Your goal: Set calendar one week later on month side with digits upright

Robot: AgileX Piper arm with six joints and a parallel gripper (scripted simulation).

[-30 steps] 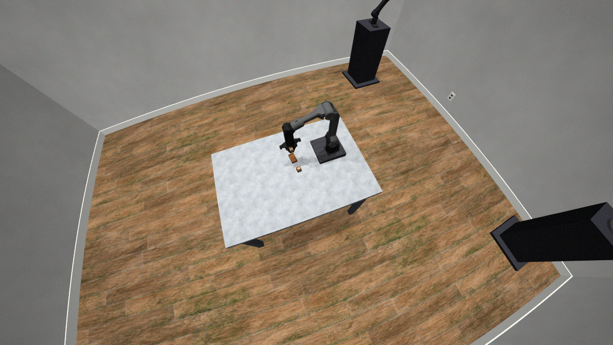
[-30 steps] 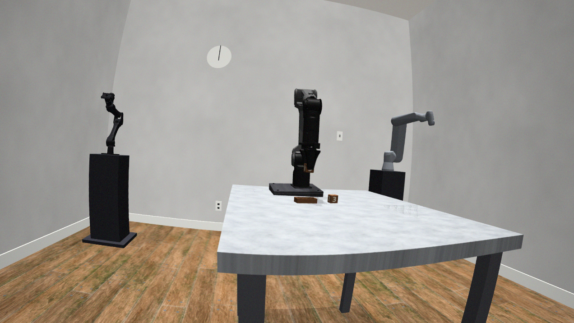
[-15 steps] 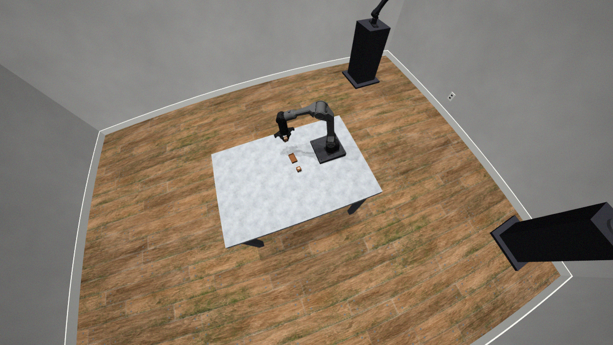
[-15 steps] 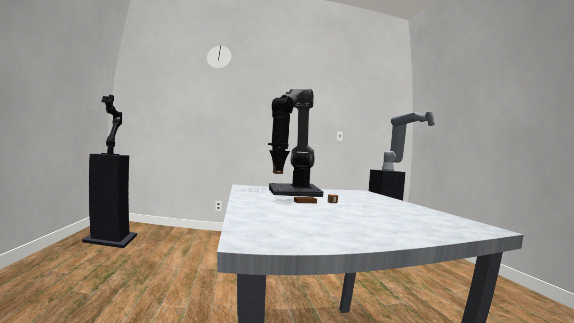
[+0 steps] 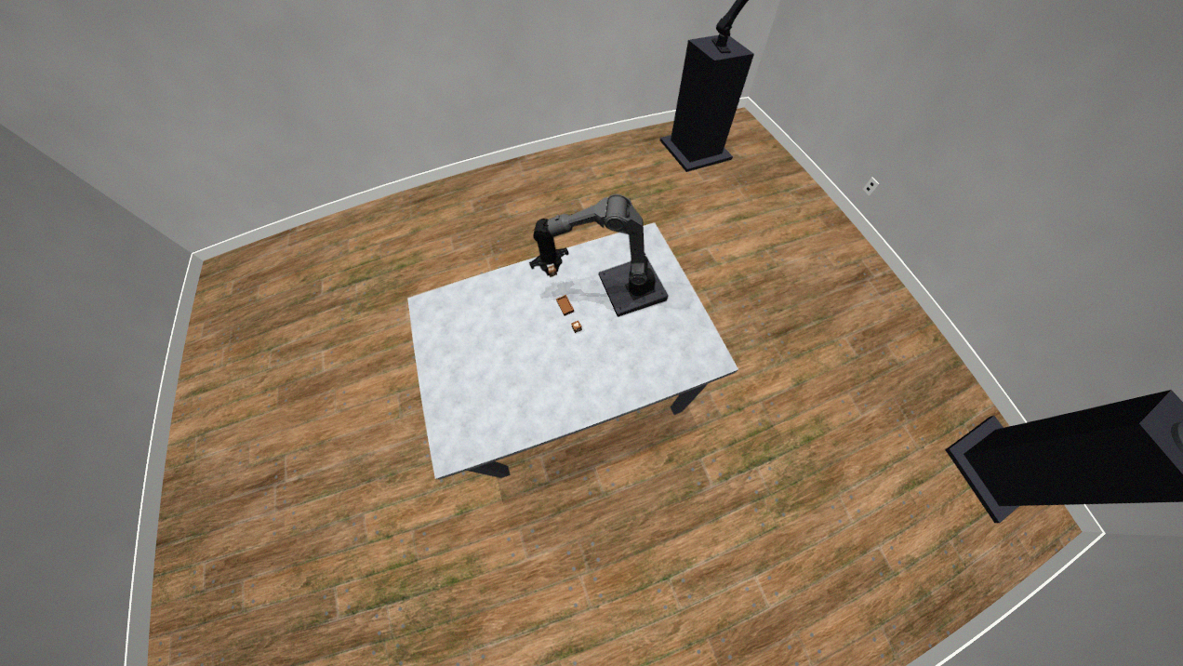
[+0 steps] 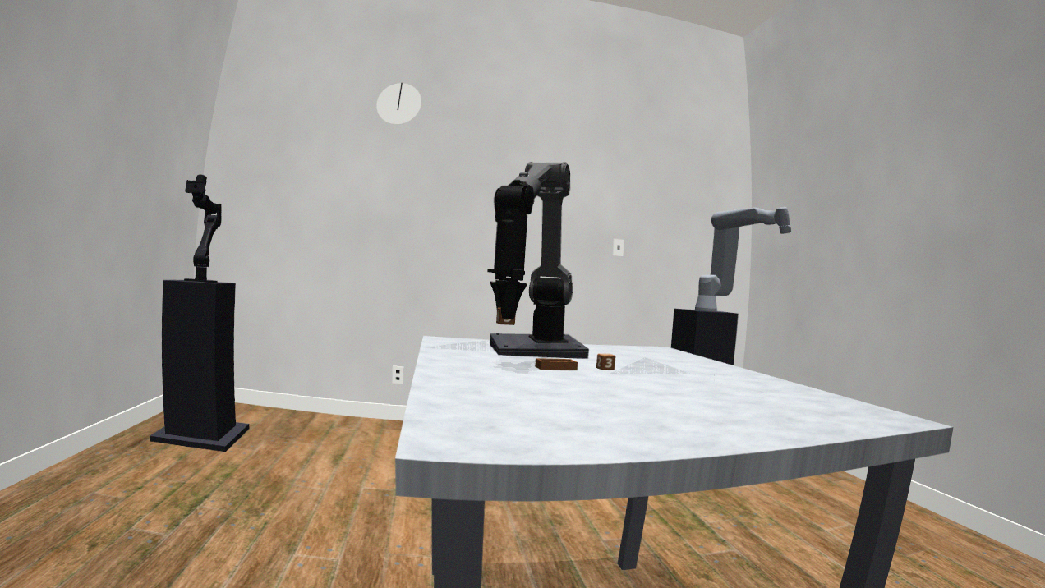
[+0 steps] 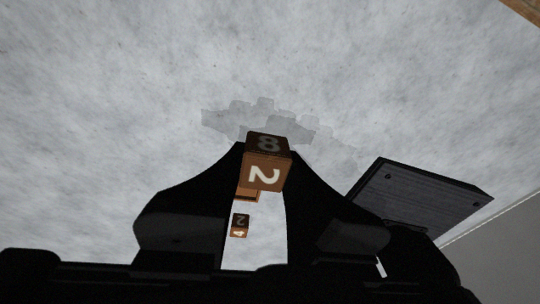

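Observation:
My gripper (image 7: 264,157) is shut on a brown number cube (image 7: 265,163) and holds it high above the table. The wrist view shows a 2 on the face toward the camera and an 8 on the face beyond it. The held cube also shows in the top view (image 5: 550,269) and in the exterior view (image 6: 505,319). The brown tray (image 5: 564,305) lies flat on the table with no cube in it; it also shows in the exterior view (image 6: 555,363). The second cube (image 6: 605,361) stands on the table right of the tray and shows a 3 to the exterior view. In the wrist view this cube (image 7: 239,225) shows a 2 and a 4.
The arm's black base plate (image 5: 632,290) sits at the far side of the white table (image 5: 563,355), close behind the tray. Black pedestals with other arms stand on the floor around the table (image 6: 197,357).

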